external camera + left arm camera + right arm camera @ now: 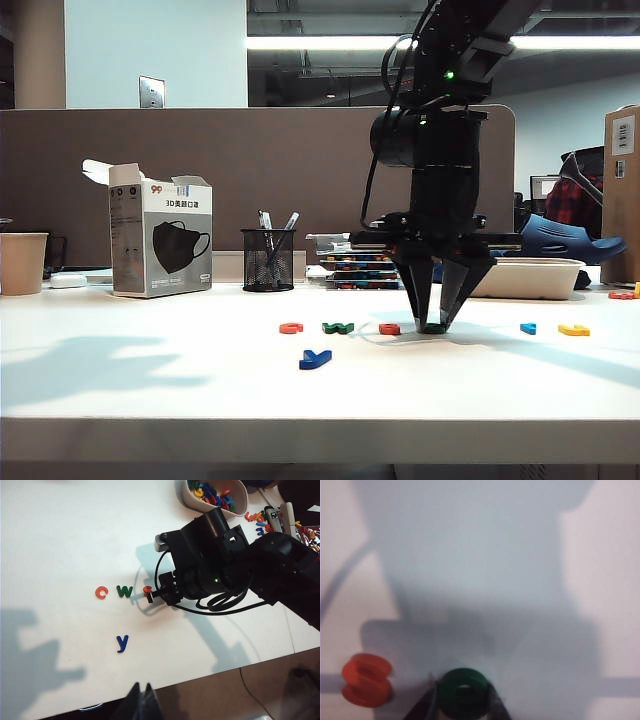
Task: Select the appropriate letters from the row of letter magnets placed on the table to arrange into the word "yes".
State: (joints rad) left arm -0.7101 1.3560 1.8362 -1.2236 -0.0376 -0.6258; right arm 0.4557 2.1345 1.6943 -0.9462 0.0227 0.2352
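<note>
While the y (315, 359) lies forward as the word's first letter:
Right gripper (433, 325): down on the table (150, 390), fingers flanking the e (463, 692), contact unclear.
Left gripper (141, 700): high, idle, shut.
S (366, 679): beside e, waiting.

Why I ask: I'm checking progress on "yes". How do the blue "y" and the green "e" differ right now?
The blue "y" lies alone, out of the row and nearer the table's front edge; the green "e" sits in the row beside the red "s". The "y" is free; the "e" sits between the right gripper's fingers. Both lie flat. The left gripper hangs well away.
</note>
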